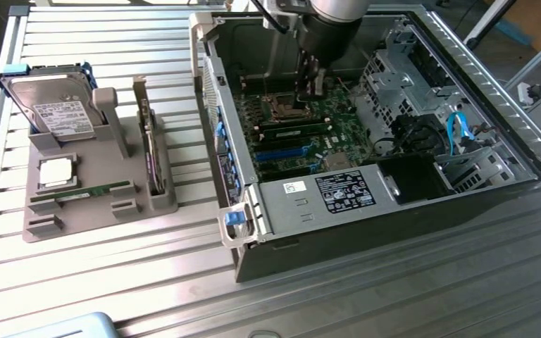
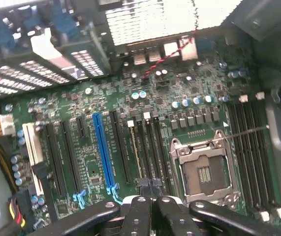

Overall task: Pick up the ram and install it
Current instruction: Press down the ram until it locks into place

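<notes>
Black fingers (image 2: 136,216) of the gripper (image 2: 150,209) sit pressed together side by side with nothing between them. In the wrist view they hang just over the bank of dark memory slots (image 2: 149,147) beside the open CPU socket (image 2: 204,172).

Well apart from the gripper, the ram (image 1: 94,191) stands on edge in the slotted holders of the grey fixture (image 1: 64,220), on the exterior view's left. It is a thin green stick running across the fixture's width, and nothing is touching it. Just above it in the same fixture rests the square silvery processor chip (image 1: 56,171). Behind that, the hard drive (image 1: 59,109) stands tilted in its blue-edged carrier. A dark expansion card (image 1: 148,141) stands on edge along the side of the fixture nearest the computer case (image 1: 393,211).

That case lies open on the slatted metal table (image 1: 110,282). Inside it, the gripper (image 1: 308,88) reaches down towards the green motherboard (image 1: 346,127), close to the CPU socket (image 1: 280,109). Another long green strip (image 1: 294,132) lies in the slot area just beside the socket; whether it is a seated stick cannot be told for sure. A long blue slot (image 2: 103,152) runs alongside the dark slots.
</notes>
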`<state>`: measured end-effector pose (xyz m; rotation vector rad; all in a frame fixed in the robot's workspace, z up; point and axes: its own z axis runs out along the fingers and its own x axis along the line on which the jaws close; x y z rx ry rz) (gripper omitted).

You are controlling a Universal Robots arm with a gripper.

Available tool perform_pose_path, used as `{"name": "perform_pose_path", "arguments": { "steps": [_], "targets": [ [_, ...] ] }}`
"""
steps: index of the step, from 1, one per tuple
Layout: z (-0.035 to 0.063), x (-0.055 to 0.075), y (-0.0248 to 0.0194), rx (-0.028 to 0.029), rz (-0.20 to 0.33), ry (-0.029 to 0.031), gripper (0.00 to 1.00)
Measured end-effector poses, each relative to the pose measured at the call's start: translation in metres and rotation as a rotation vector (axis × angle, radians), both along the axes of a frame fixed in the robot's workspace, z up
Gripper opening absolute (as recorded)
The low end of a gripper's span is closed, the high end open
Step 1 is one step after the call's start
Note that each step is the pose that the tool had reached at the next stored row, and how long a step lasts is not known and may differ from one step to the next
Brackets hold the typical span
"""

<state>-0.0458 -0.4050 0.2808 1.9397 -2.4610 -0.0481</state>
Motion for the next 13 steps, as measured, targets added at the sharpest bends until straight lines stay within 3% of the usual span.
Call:
{"name": "perform_pose_path", "arguments": {
  "steps": [5,13],
  "targets": [
    [-0.0008,0.0,0.0,0.0001,-0.161,-0.0001,0.1],
    [-0.001,0.0,0.0,-0.0001,-0.296,-0.0001,0.1]
  ]
}}
